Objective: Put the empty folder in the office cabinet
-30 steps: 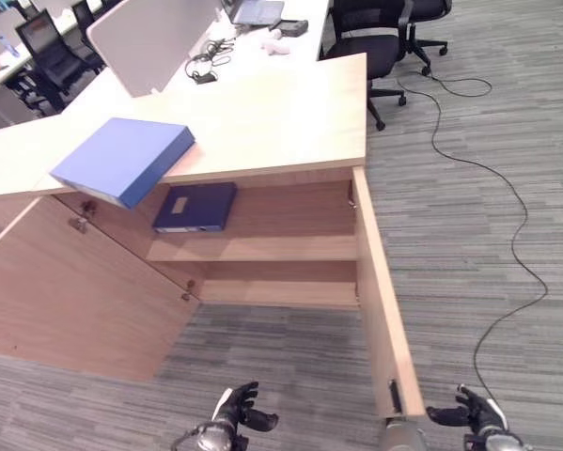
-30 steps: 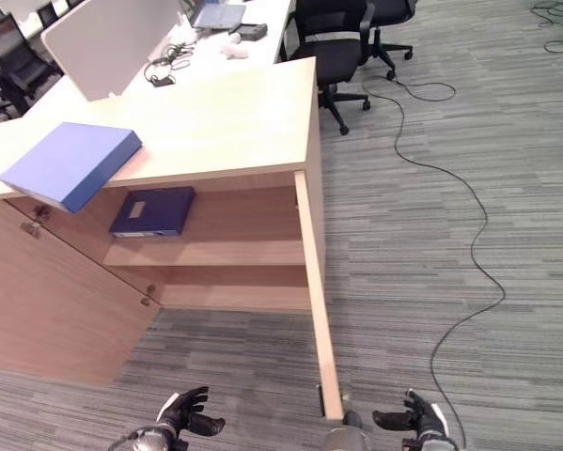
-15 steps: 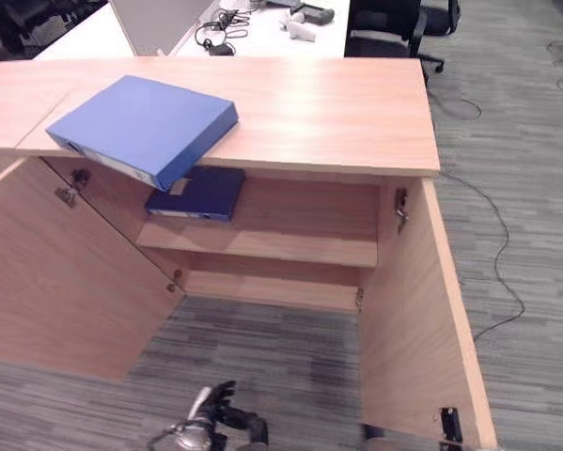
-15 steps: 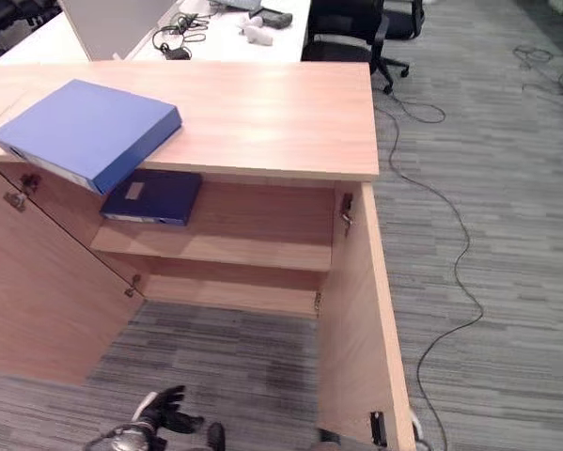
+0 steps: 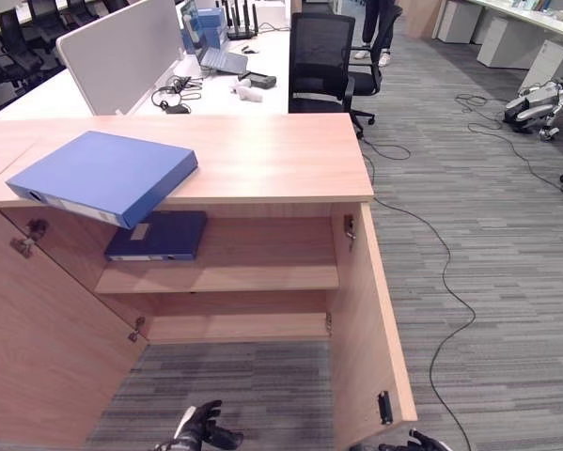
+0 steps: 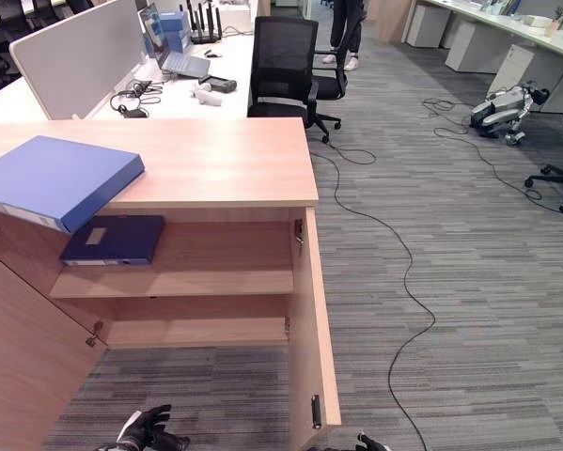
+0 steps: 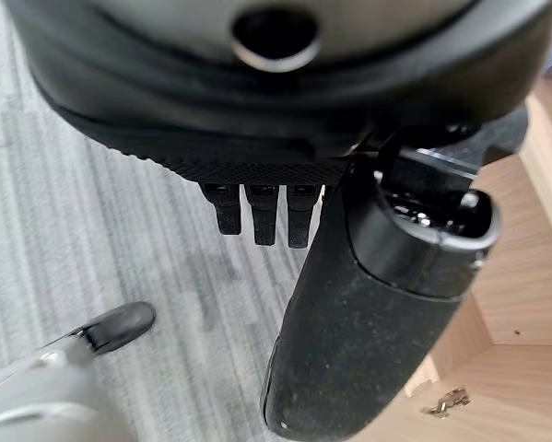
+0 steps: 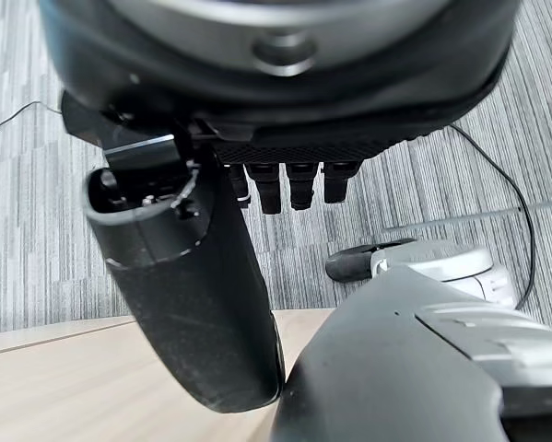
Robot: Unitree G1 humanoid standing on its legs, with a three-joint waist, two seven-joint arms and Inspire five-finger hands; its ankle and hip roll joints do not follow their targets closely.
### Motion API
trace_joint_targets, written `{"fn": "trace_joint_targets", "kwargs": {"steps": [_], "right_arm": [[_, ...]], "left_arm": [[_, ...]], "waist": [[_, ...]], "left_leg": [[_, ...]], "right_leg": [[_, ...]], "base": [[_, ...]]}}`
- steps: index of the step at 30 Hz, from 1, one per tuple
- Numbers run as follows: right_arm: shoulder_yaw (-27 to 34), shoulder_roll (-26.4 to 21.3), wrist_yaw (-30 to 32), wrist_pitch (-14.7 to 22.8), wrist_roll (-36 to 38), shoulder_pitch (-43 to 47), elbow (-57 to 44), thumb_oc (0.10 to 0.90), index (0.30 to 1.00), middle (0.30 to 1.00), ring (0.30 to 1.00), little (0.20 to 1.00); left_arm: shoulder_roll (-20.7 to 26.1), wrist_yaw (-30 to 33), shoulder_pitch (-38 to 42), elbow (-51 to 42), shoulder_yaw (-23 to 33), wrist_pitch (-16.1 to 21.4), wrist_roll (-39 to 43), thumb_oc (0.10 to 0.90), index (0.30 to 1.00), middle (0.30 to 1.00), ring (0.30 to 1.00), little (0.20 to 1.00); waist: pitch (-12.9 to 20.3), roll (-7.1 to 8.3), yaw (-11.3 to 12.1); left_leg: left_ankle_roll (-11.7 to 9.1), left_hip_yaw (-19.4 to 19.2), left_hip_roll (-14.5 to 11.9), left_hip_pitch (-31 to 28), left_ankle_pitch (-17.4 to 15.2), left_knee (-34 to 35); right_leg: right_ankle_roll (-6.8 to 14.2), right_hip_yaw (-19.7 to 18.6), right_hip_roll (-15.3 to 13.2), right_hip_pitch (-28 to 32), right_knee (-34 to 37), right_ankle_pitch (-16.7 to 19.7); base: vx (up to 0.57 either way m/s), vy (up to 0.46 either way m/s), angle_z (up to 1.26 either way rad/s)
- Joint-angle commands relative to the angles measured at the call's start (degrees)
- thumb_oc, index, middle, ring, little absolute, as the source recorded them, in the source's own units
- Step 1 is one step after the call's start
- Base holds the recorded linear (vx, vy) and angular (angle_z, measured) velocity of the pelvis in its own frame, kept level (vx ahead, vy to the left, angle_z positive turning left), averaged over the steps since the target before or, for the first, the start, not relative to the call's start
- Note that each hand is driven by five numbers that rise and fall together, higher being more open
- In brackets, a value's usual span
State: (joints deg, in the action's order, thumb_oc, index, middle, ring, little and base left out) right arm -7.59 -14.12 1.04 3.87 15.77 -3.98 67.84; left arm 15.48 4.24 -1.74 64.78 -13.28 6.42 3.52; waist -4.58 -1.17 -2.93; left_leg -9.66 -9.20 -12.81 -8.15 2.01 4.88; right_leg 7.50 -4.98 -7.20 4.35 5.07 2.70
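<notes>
The large blue folder [image 5: 102, 177] lies on the light wooden counter [image 5: 262, 155], one corner past its front edge. Below, a dark blue folder with a pale label [image 5: 157, 235] lies on the upper shelf of the open cabinet [image 5: 234, 272]; the label cannot be read. The open right door [image 5: 375, 329] stands between both hands. The left hand [image 5: 198, 430] and right hand [image 8: 257, 184] hang low, fingers loosely relaxed and empty.

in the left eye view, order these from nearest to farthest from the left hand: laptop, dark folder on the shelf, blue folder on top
From the left hand:
1. Dark folder, on the cabinet's upper shelf.
2. Blue folder, on the cabinet top, overhanging its front edge.
3. Laptop, on the far white desk.
</notes>
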Motion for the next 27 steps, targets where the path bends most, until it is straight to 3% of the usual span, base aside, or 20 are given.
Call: {"fn": "trace_joint_targets", "kwargs": {"steps": [1, 4, 6, 7, 8, 12, 13, 15, 17, 21, 23, 24, 25, 26, 27], "right_arm": [[0.3, -3.8, -0.2, 1.4, -1.5, 2.1, 0.3, 0.800, 0.900, 0.900, 0.900, 0.900], [-0.6, -4.3, -0.3, 1.4, -1.7, 2.7, 0.0, 0.800, 0.900, 0.900, 0.900, 0.900], [-1.7, -4.7, -0.1, 1.5, -2.2, 4.1, -0.2, 0.800, 0.900, 0.900, 0.900, 0.900], [-2.1, -4.9, -0.1, 1.5, -2.5, 4.8, -0.2, 0.800, 0.900, 0.900, 0.900, 0.900], [-2.4, -5.4, -0.4, 1.1, -3.1, 5.7, -0.2, 0.800, 0.900, 0.900, 0.900, 0.900], [-1.1, -4.6, -0.5, 0.4, -3.3, 6.1, 0.1, 0.800, 0.900, 0.900, 0.900, 0.900], [-0.4, -3.7, -0.4, 0.1, -2.6, 7.1, -0.2, 0.800, 0.900, 0.900, 0.900, 0.900], [-0.2, -3.0, -0.1, 0.2, -1.7, 8.0, -0.6, 0.800, 0.900, 0.900, 0.900, 0.900], [-0.3, -2.7, 0.0, 0.1, -1.3, 8.5, -0.7, 0.800, 0.900, 0.900, 0.900, 0.900], [-1.0, -2.0, 0.1, 0.5, -1.7, 8.1, -1.1, 0.800, 0.900, 0.900, 0.900, 0.900], [-1.8, -1.4, 0.0, 0.9, -2.2, 7.7, -0.7, 0.800, 0.900, 0.900, 0.900, 0.900], [-2.7, -1.0, 0.1, 0.9, -2.4, 8.0, -0.4, 0.800, 0.900, 0.900, 0.900, 0.900], [-2.7, -0.9, 0.2, 1.0, -2.3, 7.9, -0.3, 0.800, 0.900, 0.900, 0.900, 0.900], [-2.7, -0.9, 0.2, 1.0, -2.3, 7.9, -0.3, 0.800, 0.900, 0.900, 0.900, 0.900], [-2.9, -1.2, 0.4, 1.0, -2.2, 7.2, 0.2, 0.800, 0.900, 0.900, 0.900, 0.900]], "left_arm": [[1.7, 0.5, 4.4, 0.8, 0.7, 2.3, -1.6, 0.800, 0.900, 0.900, 0.900, 0.900], [1.1, 0.8, 4.6, 1.0, 1.2, 2.4, -0.2, 0.800, 0.900, 0.900, 0.900, 0.900], [1.2, 1.2, 5.2, 0.7, 1.7, 2.7, 1.2, 0.800, 0.900, 0.900, 0.900, 0.900], [1.3, 1.3, 5.4, 0.2, 1.8, 2.8, 1.7, 0.800, 0.900, 0.900, 0.900, 0.900], [1.2, 1.5, 5.6, -0.7, 1.5, 3.1, 2.7, 0.800, 0.900, 0.900, 0.900, 0.900], [1.4, 0.6, 6.6, -0.8, -0.1, 2.6, 0.9, 0.800, 0.900, 0.900, 0.900, 0.900], [2.1, 0.5, 7.5, -0.8, -0.8, 2.4, 0.0, 0.800, 0.900, 0.900, 0.900, 0.900], [2.6, 0.7, 8.1, -1.2, -1.0, 2.5, 0.0, 0.800, 0.900, 0.900, 0.900, 0.900], [3.0, 0.8, 8.8, -1.2, -1.0, 2.4, 0.1, 0.800, 0.900, 0.900, 0.900, 0.900], [4.2, 0.4, 8.7, -0.6, -0.1, 2.1, -0.4, 0.800, 0.900, 0.900, 0.900, 0.900], [4.2, 0.5, 7.7, 0.1, 1.6, 1.5, -0.1, 0.800, 0.900, 0.900, 0.900, 0.900], [4.1, 0.7, 6.9, 0.7, 3.0, 1.1, 0.5, 0.800, 0.900, 0.900, 0.900, 0.900], [4.0, 0.7, 6.6, 1.1, 3.1, 1.3, 0.5, 0.800, 0.900, 0.900, 0.900, 0.900], [4.0, 0.7, 6.6, 1.1, 3.1, 1.3, 0.5, 0.800, 0.900, 0.900, 0.900, 0.900], [3.2, 0.4, 6.0, 1.8, 3.0, 1.6, -0.1, 0.800, 0.900, 0.900, 0.900, 0.900]], "waist": [[-2.7, -1.52, 0.5], [-3.4, -1.55, 1.1], [-4.9, -0.57, 1.8], [-5.6, 0.15, 2.2], [-6.6, 1.52, 2.5], [-6.5, 2.11, 2.1], [-7.1, 2.78, 2.0], [-7.6, 2.47, 2.1], [-8.2, 2.25, 1.9], [-8.1, 0.79, 3.9], [-7.4, 0.27, 4.9], [-7.3, -0.10, 6.0], [-7.0, 0.21, 6.7], [-7.1, 0.24, 6.6], [-5.9, 1.02, 7.6]], "left_leg": [[-2.7, 1.2, -5.5, 1.5, 4.4, 0.1], [-3.4, 1.7, -6.0, 3.2, 5.7, 0.1], [-3.3, 1.5, -5.7, 3.9, 4.9, -2.1], [-3.0, 2.9, -5.0, 5.3, 2.5, -5.4], [-2.2, 6.1, -2.1, 6.6, -4.0, -10.7], [-0.1, 4.8, -0.3, 6.8, -6.4, -11.0], [0.9, 2.3, 0.6, 6.4, -6.8, -10.2], [0.9, 0.0, 0.6, 6.3, -6.4, -8.6], [1.5, -0.7, 1.0, 6.3, -5.8, -7.7], [5.5, -4.0, 5.2, 8.2, -2.5, -4.1], [7.0, -5.4, 6.2, 8.6, -1.0, -3.1], [7.7, -6.5, 6.4, 9.4, 0.1, -3.0], [7.5, -7.3, 7.0, 9.7, 0.3, -2.8], [7.5, -7.3, 7.0, 9.5, 0.3, -2.7], [7.2, -7.7, 8.2, 9.9, 0.6, -2.5]], "right_leg": [[1.8, 0.3, -2.0, 2.6, -4.9, -9.9], [1.6, 2.1, -1.9, 3.7, -1.5, -8.7], [1.9, 1.7, -2.5, 3.0, -0.7, -7.4], [2.1, 1.3, -2.9, 2.3, -0.9, -6.8], [2.6, 1.2, -4.3, -0.4, -2.6, -5.9], [4.7, 0.3, -6.8, -2.9, -6.1, -4.6], [7.5, 1.0, -9.5, -6.2, -6.5, -0.4], [7.5, 3.9, -11.4, -8.4, -5.9, 4.6], [7.5, 3.9, -11.7, -10.2, -7.4, 5.8], [6.6, 11.4, -9.3, -8.9, -18.7, -2.8], [5.5, 12.5, -3.7, -6.7, -23.6, -8.1], [4.2, 11.0, 2.4, -7.0, -26.6, -10.8], [2.2, 12.5, 2.2, -5.5, -24.0, -12.1], [2.2, 12.5, 2.2, -5.2, -23.8, -12.1], [0.0, 13.4, 1.8, -1.0, -16.0, -13.2]], "base": [[-0.03, -0.162, 0.01], [-0.10, -0.114, 0.14], [-0.18, -0.034, 0.00], [-0.29, 0.034, -0.25], [-0.20, 0.116, -0.36], [-0.08, 0.212, -0.24], [-0.19, 0.229, -0.21], [-0.27, 0.182, -0.69], [-0.20, 0.170, -1.00], [-0.35, 0.390, -0.21], [-0.22, 0.299, -0.98], [-0.14, 0.193, -1.21], [-0.07, 0.101, -0.98], [-0.03, -0.033, -0.43], [-0.01, -0.041, -0.44]]}}
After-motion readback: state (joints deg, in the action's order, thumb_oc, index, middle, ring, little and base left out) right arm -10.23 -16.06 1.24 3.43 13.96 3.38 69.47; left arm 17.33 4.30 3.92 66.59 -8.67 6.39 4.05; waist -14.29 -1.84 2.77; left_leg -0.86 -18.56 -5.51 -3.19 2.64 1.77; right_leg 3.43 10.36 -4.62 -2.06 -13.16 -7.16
